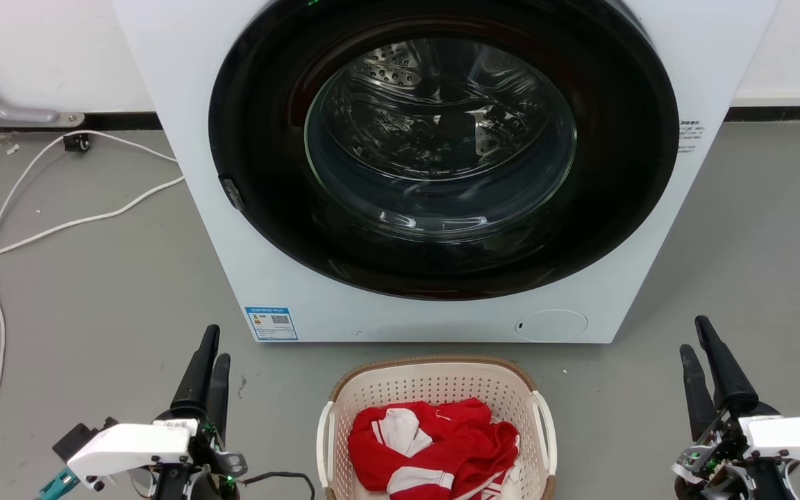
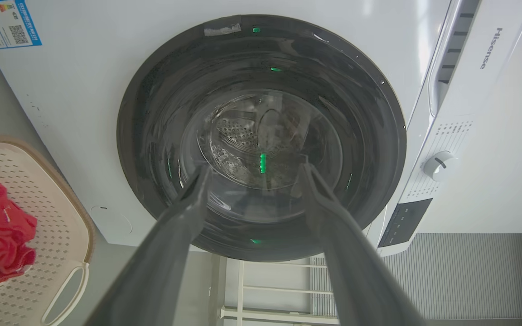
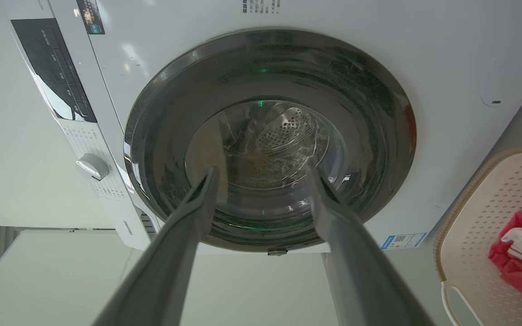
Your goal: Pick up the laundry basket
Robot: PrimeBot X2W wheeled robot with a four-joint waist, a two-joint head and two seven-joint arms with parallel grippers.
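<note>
Cream-white plastic, the laundry basket is sitting on the floor just in front of the washing machine, and the left gripper and right gripper, hanging before its corners with jaws parted and empty, are likely needing to close on both loop handles evenly.

The laundry basket is smooth cream plastic, perforated, with a brown woven-look rim, and holds soft red-and-white cloth. The washing machine has a glossy white shell, a shiny glass door and a polished perforated metal drum. The floor is matt grey.
</note>
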